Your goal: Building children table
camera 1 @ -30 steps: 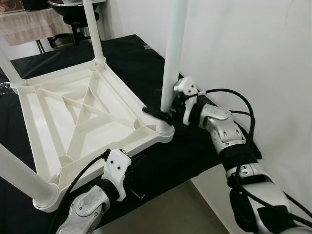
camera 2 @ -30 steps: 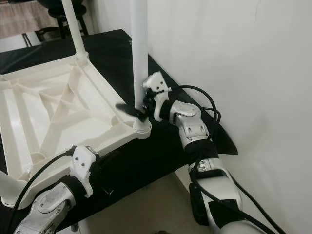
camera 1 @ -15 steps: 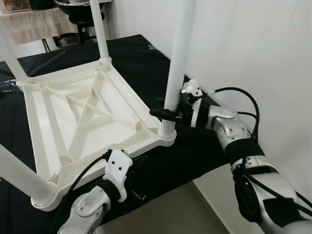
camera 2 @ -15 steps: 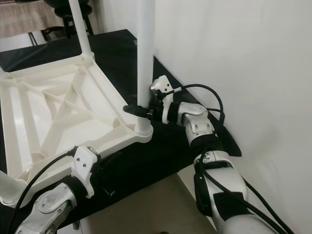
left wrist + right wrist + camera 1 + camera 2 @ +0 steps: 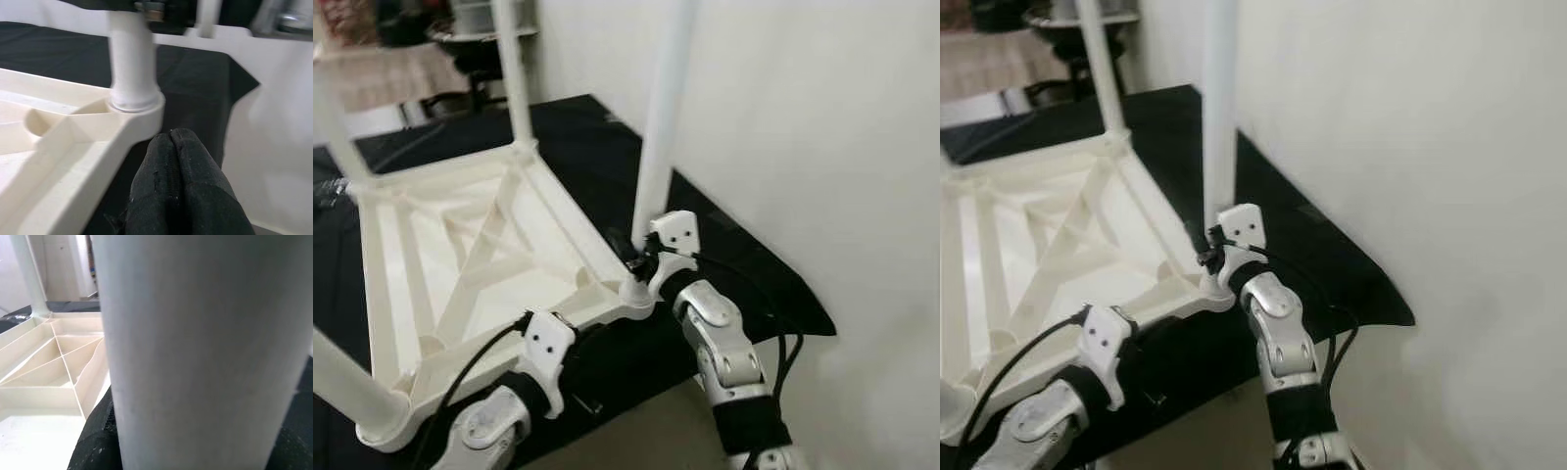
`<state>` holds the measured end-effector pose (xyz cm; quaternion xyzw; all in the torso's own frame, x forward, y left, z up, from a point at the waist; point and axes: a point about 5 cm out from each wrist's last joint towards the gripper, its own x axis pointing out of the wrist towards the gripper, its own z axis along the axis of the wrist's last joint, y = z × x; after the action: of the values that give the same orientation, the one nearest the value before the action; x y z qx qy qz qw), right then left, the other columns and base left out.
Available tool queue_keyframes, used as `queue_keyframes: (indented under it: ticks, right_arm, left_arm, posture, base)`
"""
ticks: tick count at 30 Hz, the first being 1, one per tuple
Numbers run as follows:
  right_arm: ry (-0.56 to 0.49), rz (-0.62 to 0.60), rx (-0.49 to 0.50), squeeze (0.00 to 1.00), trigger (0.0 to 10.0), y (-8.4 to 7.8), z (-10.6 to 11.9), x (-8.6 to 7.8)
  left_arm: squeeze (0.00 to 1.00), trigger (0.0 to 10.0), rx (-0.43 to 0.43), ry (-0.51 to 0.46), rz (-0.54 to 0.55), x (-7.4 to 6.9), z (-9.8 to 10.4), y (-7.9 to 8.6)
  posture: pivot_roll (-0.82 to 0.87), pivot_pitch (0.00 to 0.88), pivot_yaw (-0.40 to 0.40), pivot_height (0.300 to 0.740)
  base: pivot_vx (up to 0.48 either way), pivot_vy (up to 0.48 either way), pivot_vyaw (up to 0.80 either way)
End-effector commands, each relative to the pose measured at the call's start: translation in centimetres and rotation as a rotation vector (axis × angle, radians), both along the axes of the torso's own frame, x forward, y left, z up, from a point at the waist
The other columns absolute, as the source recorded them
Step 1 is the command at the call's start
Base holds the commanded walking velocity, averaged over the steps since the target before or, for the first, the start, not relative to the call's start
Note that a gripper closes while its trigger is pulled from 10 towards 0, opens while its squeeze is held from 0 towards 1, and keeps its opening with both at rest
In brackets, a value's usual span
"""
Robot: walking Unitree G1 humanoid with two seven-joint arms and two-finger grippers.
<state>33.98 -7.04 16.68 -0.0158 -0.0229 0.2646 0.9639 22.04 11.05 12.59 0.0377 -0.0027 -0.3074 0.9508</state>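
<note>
A white plastic table top (image 5: pixel 480 245) lies upside down on a black cloth, with its legs pointing up. My right gripper (image 5: pixel 631 251) is shut on the near right leg (image 5: pixel 664 108), just above its corner socket (image 5: pixel 636 292). In the right wrist view that leg (image 5: pixel 205 352) stands very close, with a black finger (image 5: pixel 95 440) on each side of it. My left gripper (image 5: pixel 170 134) is shut on nothing, low against the front rim (image 5: pixel 73 161) near the same corner.
A white wall (image 5: pixel 803 147) stands close on the right. The cloth-covered surface ends at an edge (image 5: pixel 773 304) just beyond the right arm. Other legs rise at the far corner (image 5: pixel 512 69) and the near left (image 5: pixel 342 377). Dark furniture (image 5: pixel 460 49) stands behind.
The camera has shifted and blurred. My right gripper has slid down the leg toward the socket, and the right arm has folded in closer. The left arm stays put.
</note>
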Motion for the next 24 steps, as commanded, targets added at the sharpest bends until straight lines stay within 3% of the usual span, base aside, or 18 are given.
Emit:
queue_keyframes:
  ticks: [1,3,4,7,14,15,16,17,19,22,23,24]
  right_arm:
    - [0.143,0.010,-0.046,0.00,10.0,-0.7,-2.9,0.2]
    - [0.143,0.010,-0.046,0.00,10.0,-0.7,-2.9,0.2]
    - [0.161,0.054,-0.045,1.00,10.0,-0.8,-2.7,0.4]
    - [0.164,0.114,-0.059,1.00,10.0,-1.3,-2.3,0.6]
    - [0.052,0.374,-0.102,1.00,10.0,-2.7,0.8,2.2]
    - [0.046,0.401,-0.109,0.18,10.0,-2.8,1.2,2.4]
    - [0.046,0.401,-0.109,0.18,10.0,-2.8,1.2,2.4]
    - [0.037,0.457,-0.126,0.00,10.0,-3.0,1.7,2.7]
    - [0.040,0.568,-0.145,0.00,10.0,-3.1,2.7,3.2]
    - [0.068,0.622,-0.131,0.00,10.0,-3.2,2.9,3.4]
    - [0.084,0.642,-0.119,0.00,0.0,-3.2,2.9,3.5]
    - [0.084,0.642,-0.119,0.00,0.0,-3.2,2.9,3.5]
  left_arm:
    - [0.00,10.0,0.007,0.020,-0.001,-0.1,-0.4,0.0]
    - [0.00,10.0,0.007,0.020,-0.001,-0.1,-0.4,0.0]
    - [0.00,10.0,0.005,0.018,0.004,-0.1,-0.4,0.0]
    - [0.00,10.0,0.008,0.016,0.008,0.1,-0.5,-0.1]
    - [0.00,10.0,0.009,0.014,0.000,0.3,-0.5,-0.3]
    - [0.00,10.0,0.009,0.014,0.000,0.3,-0.5,-0.3]
    - [0.00,10.0,0.009,0.014,0.000,0.3,-0.5,-0.3]
    - [0.00,10.0,0.011,0.012,0.001,0.3,-0.6,-0.4]
    - [0.00,10.0,0.015,0.008,0.008,0.3,-0.6,-0.4]
    - [0.00,10.0,0.017,0.006,0.012,0.3,-0.6,-0.4]
    - [0.00,10.0,0.018,0.005,0.012,0.3,-0.6,-0.5]
    - [0.00,10.0,0.018,0.005,0.012,0.3,-0.6,-0.5]
  posture:
    - [0.02,0.106,-0.037,0.740]
    - [0.02,0.106,-0.037,0.740]
    - [0.03,0.101,-0.040,0.740]
    - [0.03,0.096,-0.041,0.740]
    - [0.03,0.081,-0.048,0.740]
    - [0.03,0.080,-0.049,0.740]
    - [0.03,0.080,-0.049,0.740]
    - [0.04,0.073,-0.057,0.740]
    - [0.05,0.069,-0.063,0.740]
    - [0.05,0.068,-0.063,0.740]
    - [0.05,0.067,-0.065,0.740]
    - [0.05,0.067,-0.065,0.740]
  base:
    - [0.000,0.000,0.00]
    - [0.000,0.000,0.00]
    - [0.000,0.000,0.00]
    - [0.000,0.000,0.00]
    - [0.000,0.000,0.00]
    - [0.000,0.000,0.00]
    - [0.000,0.000,0.00]
    - [0.000,0.000,0.00]
    - [0.000,0.000,0.00]
    - [0.000,0.000,0.00]
    - [0.000,0.000,0.00]
    - [0.000,0.000,0.00]
